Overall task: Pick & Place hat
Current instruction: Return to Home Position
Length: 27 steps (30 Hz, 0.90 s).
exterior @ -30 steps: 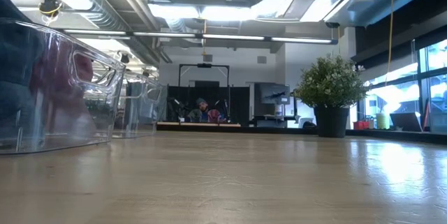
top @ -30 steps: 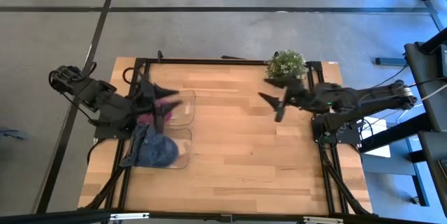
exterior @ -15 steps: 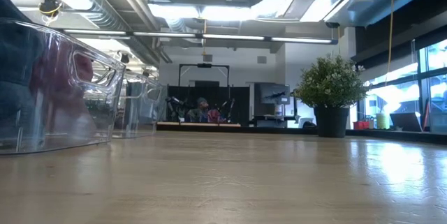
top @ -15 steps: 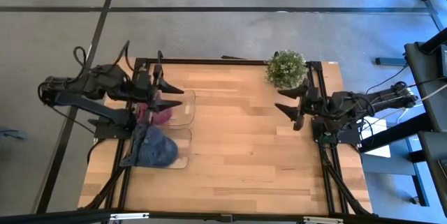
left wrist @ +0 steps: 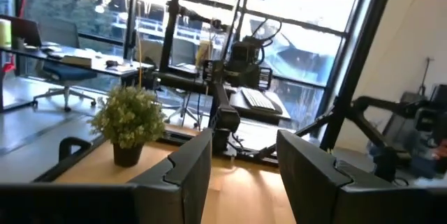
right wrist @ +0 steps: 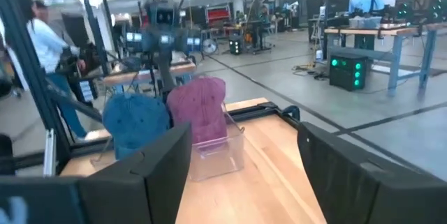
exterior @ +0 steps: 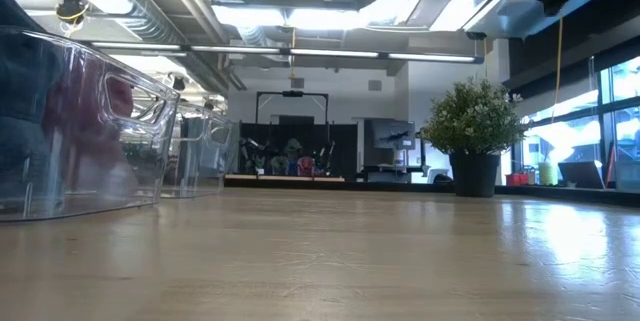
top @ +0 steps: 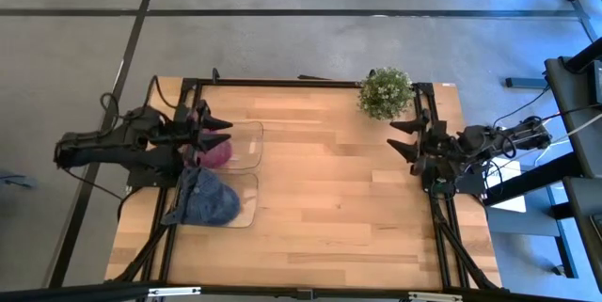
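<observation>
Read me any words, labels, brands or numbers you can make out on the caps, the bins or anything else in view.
None: no readable text in any view.
The red cap and blue cap: no logo or lettering shows.
The transparent bins and plant pot: no labels.
The green lit panel in the room behind: too blurred to read.

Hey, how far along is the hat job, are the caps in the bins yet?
Looks done: the red cap sits in the top bin and the blue cap in the bottom bin. In hand: nothing; the left hand, over the top bin, and the right hand, by the right edge of the table, are open and empty. Left: probably just parking both arms.
</observation>
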Tool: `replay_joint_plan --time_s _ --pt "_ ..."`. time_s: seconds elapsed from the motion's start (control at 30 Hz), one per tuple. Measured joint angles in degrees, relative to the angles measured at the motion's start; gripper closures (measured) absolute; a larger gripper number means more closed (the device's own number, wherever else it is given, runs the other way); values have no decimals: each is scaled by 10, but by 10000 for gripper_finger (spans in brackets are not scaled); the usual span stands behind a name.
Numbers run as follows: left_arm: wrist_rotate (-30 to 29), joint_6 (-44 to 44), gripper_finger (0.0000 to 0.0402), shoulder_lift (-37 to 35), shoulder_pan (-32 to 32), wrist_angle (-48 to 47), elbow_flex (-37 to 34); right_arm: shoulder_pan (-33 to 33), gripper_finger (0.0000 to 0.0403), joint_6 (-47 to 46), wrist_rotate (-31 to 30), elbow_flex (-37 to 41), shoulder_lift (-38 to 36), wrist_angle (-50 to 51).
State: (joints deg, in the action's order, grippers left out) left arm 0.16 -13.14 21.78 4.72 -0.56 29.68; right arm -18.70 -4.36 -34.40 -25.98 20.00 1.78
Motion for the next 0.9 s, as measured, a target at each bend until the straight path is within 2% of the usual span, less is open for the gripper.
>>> replay_joint_plan --time_s 0.23,0.5,0.7,0.9 --pt "-7 -41 245 -97 14 25 -100 0 144 14 35 44 -82 -1" --pt "-8 -67 245 -140 26 62 -181 0 144 14 46 85 -196 -3" --pt "-10 -66 245 -155 27 93 -234 0 144 -8 49 94 -198 -8" --pt "-17 -74 245 -170 27 166 -292 0 144 -27 50 92 -199 -8"
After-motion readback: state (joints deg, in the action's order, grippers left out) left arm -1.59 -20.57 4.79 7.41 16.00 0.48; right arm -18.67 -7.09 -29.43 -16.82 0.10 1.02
